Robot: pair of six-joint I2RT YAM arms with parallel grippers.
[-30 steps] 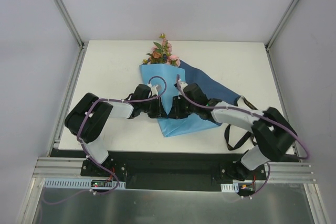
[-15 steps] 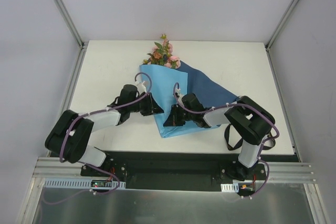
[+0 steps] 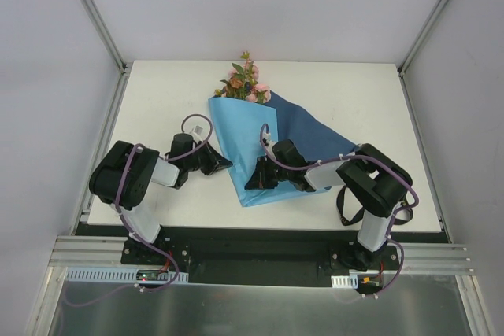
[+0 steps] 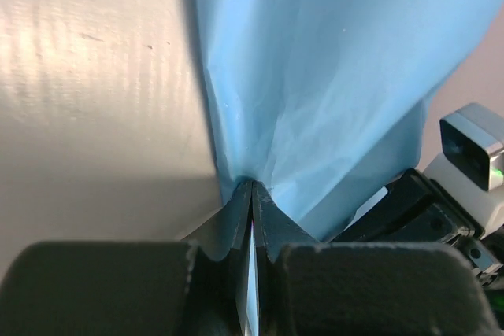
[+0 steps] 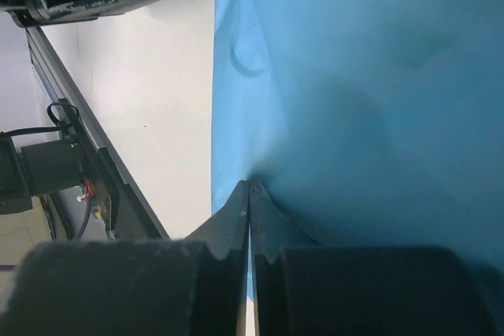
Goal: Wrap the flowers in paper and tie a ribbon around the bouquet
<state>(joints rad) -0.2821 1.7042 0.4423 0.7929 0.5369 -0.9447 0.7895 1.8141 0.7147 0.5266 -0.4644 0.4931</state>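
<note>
The flowers [image 3: 246, 83], pink and orange blooms with green leaves, poke out of the top of the paper [image 3: 236, 131]. The paper is folded over them with its light blue face up, and a navy flap [image 3: 315, 135] lies to the right. My left gripper [image 3: 224, 164] is shut on the paper's left edge, and the pinched fold [image 4: 260, 116] rises from its closed tips [image 4: 252, 185]. My right gripper [image 3: 253, 179] is shut on the paper [image 5: 354, 100] near its lower tip, fingertips together [image 5: 250, 184]. The black ribbon [image 3: 347, 208] lies under the right arm, partly hidden. The stems are covered.
The white table [image 3: 157, 108] ends in a black rail [image 3: 252, 245] at the near edge. Metal frame posts [image 3: 102, 29] stand at the back corners. Purple cables [image 3: 197, 120] loop over both arms. The right wrist camera [image 4: 471, 141] shows close beside the left gripper.
The left arm has drawn back to the left, and its gripper now holds the paper's left edge instead of hovering over the fold. The right arm folded inward earlier and now holds still.
</note>
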